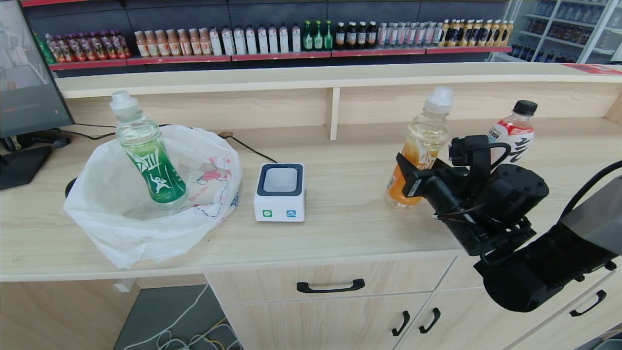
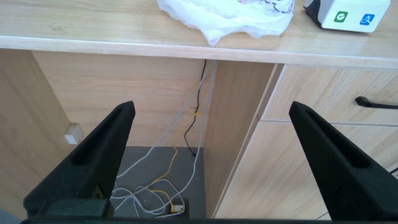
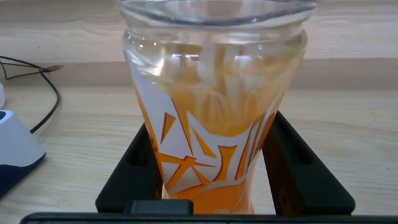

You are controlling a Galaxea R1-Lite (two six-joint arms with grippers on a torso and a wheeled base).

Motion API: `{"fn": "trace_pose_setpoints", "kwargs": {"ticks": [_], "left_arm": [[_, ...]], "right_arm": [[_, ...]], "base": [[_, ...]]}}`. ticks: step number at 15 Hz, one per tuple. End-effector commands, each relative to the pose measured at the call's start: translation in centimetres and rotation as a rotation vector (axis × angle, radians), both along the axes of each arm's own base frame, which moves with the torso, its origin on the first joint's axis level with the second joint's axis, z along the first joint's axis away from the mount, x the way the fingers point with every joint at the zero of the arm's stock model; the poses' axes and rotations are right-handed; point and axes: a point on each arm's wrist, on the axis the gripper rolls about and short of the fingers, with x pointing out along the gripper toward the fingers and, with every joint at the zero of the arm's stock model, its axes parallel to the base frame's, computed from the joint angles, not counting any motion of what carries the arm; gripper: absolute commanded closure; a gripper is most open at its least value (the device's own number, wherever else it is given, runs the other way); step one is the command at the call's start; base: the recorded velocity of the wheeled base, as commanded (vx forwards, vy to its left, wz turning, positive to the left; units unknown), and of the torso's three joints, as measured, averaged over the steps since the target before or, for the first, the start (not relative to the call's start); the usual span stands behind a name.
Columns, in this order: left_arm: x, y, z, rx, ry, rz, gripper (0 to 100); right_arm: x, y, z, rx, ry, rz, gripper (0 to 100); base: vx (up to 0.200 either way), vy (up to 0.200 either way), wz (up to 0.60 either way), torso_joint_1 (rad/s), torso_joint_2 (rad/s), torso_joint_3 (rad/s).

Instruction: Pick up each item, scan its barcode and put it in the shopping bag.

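An orange-labelled bottle point(image 1: 423, 141) with a clear cap stands on the wooden counter point(image 1: 340, 228) at the right. My right gripper point(image 1: 430, 167) is shut on its lower half, and the black fingers point(image 3: 140, 165) press both sides of the orange bottle point(image 3: 211, 93). A green-labelled bottle point(image 1: 150, 155) stands inside the white shopping bag point(image 1: 97, 209) at the left. Between them sits the white barcode scanner point(image 1: 280, 192). My left gripper point(image 2: 211, 162) hangs open below the counter edge with nothing in it, and the bag point(image 2: 230, 15) and scanner point(image 2: 345, 15) are above it.
A red-and-white bottle point(image 1: 515, 133) with a black cap stands just behind the right gripper. A monitor point(image 1: 26, 73) is at the far left with cables across the counter. A raised shelf ledge point(image 1: 335, 78) runs along the back. Drawers point(image 1: 330, 287) lie below the counter.
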Motion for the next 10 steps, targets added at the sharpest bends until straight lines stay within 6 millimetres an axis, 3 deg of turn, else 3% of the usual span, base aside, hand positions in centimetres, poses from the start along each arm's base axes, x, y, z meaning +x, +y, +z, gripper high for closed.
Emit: {"fn": "trace_pose_setpoints", "kwargs": {"ticks": [1,10], "left_arm": [[0.0,0.0,0.0,0.000,0.000,0.000,0],[0.0,0.0,0.0,0.000,0.001,0.000,0]], "right_arm": [[-0.7,0.0,1.1,0.011,-0.028,0.008,100],[-3.4,-0.6,3.5,0.033,-0.077,0.025,100]], "base": [[0.000,0.000,0.00,0.000,0.00,0.000],[0.000,0.000,0.00,0.000,0.00,0.000]]}}
